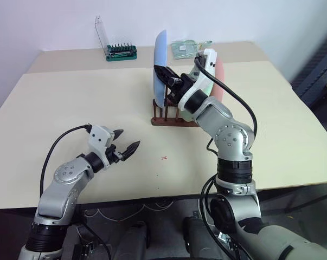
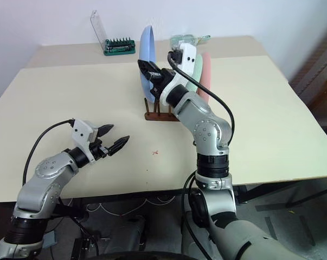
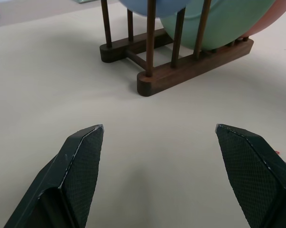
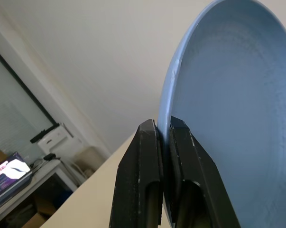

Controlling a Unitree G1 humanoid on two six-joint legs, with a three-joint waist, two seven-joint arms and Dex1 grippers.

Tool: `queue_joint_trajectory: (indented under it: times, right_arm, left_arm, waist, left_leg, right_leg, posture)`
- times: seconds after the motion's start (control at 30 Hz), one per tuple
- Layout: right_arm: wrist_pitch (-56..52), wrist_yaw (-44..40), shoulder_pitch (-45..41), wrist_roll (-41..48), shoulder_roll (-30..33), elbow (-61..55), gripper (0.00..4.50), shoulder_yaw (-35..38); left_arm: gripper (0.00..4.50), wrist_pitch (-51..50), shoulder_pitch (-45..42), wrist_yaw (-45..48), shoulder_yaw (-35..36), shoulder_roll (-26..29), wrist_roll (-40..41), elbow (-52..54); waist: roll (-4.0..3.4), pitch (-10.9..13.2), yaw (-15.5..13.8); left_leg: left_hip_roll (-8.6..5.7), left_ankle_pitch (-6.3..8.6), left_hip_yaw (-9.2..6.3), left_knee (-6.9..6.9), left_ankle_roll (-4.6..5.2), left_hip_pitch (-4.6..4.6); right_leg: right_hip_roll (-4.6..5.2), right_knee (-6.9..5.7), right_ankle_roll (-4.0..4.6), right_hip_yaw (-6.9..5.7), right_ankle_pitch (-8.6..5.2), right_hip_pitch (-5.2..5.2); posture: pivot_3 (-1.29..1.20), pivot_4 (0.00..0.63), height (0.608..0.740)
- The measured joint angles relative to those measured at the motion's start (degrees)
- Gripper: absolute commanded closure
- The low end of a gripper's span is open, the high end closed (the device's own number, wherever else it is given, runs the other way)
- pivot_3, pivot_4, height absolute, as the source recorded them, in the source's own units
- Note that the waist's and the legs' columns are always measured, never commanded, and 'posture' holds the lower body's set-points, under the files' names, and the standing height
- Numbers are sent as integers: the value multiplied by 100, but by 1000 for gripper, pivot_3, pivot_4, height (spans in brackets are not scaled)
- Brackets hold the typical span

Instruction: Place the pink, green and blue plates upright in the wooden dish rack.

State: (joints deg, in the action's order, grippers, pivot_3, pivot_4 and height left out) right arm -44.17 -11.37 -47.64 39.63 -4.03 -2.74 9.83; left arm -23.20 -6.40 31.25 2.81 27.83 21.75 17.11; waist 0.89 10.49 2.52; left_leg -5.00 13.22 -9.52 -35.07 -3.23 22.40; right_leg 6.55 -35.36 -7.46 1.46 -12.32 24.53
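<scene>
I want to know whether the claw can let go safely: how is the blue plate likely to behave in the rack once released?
The blue plate looks stiff: pinched at its rim by the right claw, it shows no bend. Standing tall between thin pegs of the wooden dish rack, it may lean or rock. Its matte surface probably slips little.

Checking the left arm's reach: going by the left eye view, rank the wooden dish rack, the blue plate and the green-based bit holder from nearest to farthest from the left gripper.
From the left gripper:
1. Wooden dish rack, ahead and to its right.
2. Blue plate, upright in the rack's near end.
3. Green-based bit holder, at the table's far edge.
</scene>
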Motion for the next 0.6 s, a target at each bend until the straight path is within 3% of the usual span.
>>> queue_joint_trajectory:
  times: [0.2, 0.3, 0.53, 0.6]
  right_arm:
    - [-105, 392, -270, 184, -33, 408, 4500, 295]
    - [-135, 468, -278, 198, -9, 541, 3479, 319]
    - [-151, 503, -311, 189, 40, 573, 20, 270]
    - [-128, 492, -313, 154, 64, 573, 20, 224]
  left_arm:
    - [628, 1, -4, 4, -75, -58, -49, -1]
    - [541, 2, -8, 12, -108, -80, -91, -3]
    - [541, 6, -8, 12, -128, -122, -135, -18]
    - [541, 7, -8, 14, -129, -146, -140, -20]
  waist:
    - [0, 0, -1]
    - [-1, 0, -1]
    - [-1, 1, 0]
    - [-1, 1, 0]
  left_leg:
    - [0, 0, 0, 0, 0, 0]
    - [0, 0, 1, 0, 1, 0]
    - [0, 0, 1, 0, 1, 0]
    - [0, 0, 1, 0, 1, 0]
  right_leg:
    - [0, 0, 0, 0, 0, 0]
    - [0, 0, 0, 0, 0, 0]
    - [0, 0, 0, 0, 0, 0]
    - [0, 0, 0, 0, 0, 0]
  posture:
    - [0, 150, 740]
    - [0, 150, 740]
    - [0, 150, 740]
    - [0, 150, 740]
